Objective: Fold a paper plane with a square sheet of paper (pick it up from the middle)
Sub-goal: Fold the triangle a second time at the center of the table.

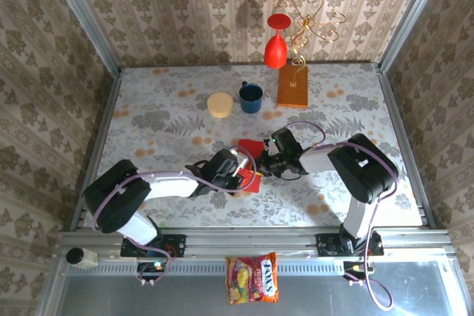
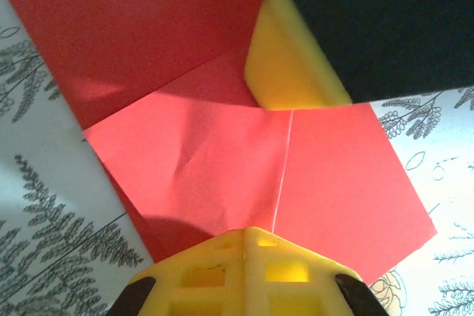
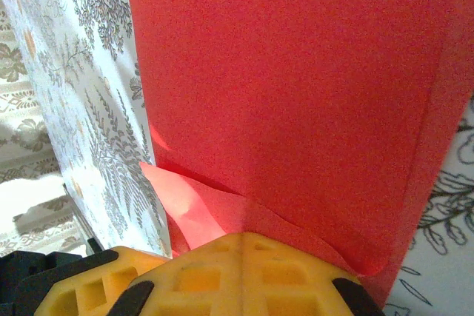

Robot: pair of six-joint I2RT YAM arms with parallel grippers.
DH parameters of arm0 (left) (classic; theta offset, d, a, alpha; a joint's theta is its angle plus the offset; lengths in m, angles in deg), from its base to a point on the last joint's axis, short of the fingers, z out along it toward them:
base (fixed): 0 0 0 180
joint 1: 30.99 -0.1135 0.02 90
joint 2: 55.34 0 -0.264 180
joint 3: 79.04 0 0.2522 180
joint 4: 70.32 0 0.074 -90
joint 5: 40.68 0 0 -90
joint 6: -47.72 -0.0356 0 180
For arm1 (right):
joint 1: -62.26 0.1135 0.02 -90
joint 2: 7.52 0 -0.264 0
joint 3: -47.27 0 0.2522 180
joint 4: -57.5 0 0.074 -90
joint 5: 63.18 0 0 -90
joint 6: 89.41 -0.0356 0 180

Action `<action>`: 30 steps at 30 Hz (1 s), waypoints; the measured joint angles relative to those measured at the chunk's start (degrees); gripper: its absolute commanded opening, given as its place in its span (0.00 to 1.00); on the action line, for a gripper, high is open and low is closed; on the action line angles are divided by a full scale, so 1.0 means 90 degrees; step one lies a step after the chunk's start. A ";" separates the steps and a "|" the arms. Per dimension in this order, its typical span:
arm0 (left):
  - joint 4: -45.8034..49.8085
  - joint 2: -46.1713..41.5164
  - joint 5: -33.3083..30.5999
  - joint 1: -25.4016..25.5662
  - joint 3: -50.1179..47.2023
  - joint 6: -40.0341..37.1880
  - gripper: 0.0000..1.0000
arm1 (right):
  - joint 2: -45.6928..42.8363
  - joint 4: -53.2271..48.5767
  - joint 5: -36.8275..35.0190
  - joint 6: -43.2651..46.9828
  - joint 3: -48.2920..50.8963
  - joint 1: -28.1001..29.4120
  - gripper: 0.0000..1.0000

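Floral tabletop (image 1: 163, 120), middle-near: the square sheet of paper (image 1: 250, 146) sits between my arms. Right pincer, pressed together, looks like it's pinning the sheet flat so the left pincer, pinching a flap, can fold it over.

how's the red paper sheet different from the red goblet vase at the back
The thin red paper sheet is flat and creased; the red goblet-shaped vase is rounded and bulbous. The paper sits mid-table, pinched between the left gripper and right gripper; the vase is upside down at the far edge, untouched. Both are bright red.
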 measured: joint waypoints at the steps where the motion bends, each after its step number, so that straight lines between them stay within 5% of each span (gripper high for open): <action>1: 0.0005 -0.0029 -0.0070 0.0019 -0.0029 0.0049 0.00 | 0.0000 0.0000 0.0000 0.0000 0.0000 -0.0002 0.00; 22: 0.0682 -0.1251 -0.1103 0.0379 -0.0748 0.0993 0.00 | 0.0002 0.0058 0.0032 0.0000 0.0034 -0.0034 0.00; 30: 0.0401 -0.1360 -0.0384 0.0483 -0.0403 0.0600 0.00 | 0.0002 0.0102 0.0049 0.0000 0.0056 -0.0046 0.00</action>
